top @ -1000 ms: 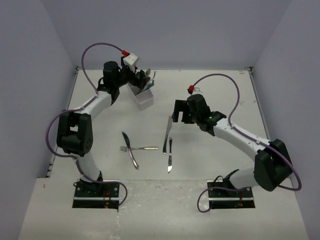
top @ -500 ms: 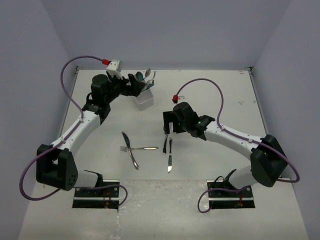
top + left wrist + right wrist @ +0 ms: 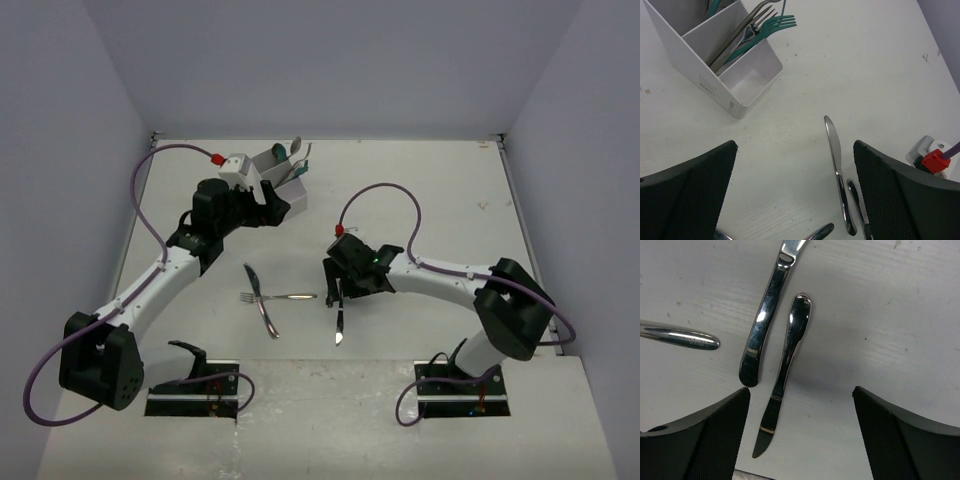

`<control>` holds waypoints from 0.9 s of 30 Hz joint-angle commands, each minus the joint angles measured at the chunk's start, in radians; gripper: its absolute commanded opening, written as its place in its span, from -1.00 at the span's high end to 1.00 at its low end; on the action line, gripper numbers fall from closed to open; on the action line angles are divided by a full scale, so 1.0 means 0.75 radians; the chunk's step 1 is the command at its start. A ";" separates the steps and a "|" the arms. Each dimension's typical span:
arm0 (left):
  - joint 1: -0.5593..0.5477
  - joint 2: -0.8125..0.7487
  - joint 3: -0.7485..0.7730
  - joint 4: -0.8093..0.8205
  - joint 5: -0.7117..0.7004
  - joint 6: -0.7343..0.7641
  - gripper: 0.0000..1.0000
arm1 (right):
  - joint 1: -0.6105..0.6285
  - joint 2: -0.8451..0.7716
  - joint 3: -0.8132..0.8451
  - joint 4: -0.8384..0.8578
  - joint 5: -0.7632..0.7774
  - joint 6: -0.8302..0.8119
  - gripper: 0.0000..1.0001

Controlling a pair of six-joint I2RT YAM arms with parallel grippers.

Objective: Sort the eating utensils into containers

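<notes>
The white three-compartment organiser [image 3: 290,182] stands at the back left; in the left wrist view its middle compartment [image 3: 715,37] holds teal and silver forks [image 3: 771,24], and its near compartment is empty. My left gripper [image 3: 273,211] is open and empty just in front of it. Silver utensils lie mid-table: a knife [image 3: 252,280], a fork [image 3: 285,297], and two knives side by side [image 3: 339,322]. My right gripper [image 3: 337,277] is open right above those two, a long knife handle [image 3: 760,342] and a small knife [image 3: 782,372].
A fork handle tip [image 3: 682,337] lies left of the two knives. The table's near edge [image 3: 320,362] is close behind the small knife. Purple cables loop above both arms. Walls close the table in at the back and sides.
My left arm has pulled back from over the organiser toward the table's middle. My right gripper has moved left and nearer, down over the two knives.
</notes>
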 commanded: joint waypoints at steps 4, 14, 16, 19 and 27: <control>-0.011 -0.044 -0.008 -0.003 -0.034 -0.009 -1.00 | 0.033 0.092 0.023 -0.004 0.053 0.064 -0.54; -0.011 -0.052 0.016 -0.021 -0.081 0.036 -1.00 | 0.059 0.211 0.054 -0.008 0.129 0.066 -0.31; -0.011 -0.054 0.022 -0.031 -0.089 0.042 -1.00 | 0.067 0.223 0.058 -0.036 0.155 0.076 -0.06; -0.011 -0.054 0.029 -0.074 -0.098 0.054 -1.00 | 0.074 0.213 0.027 -0.022 0.184 0.056 0.43; -0.011 -0.054 0.027 -0.076 -0.106 0.073 -1.00 | 0.072 0.093 -0.101 0.335 -0.059 -0.510 0.92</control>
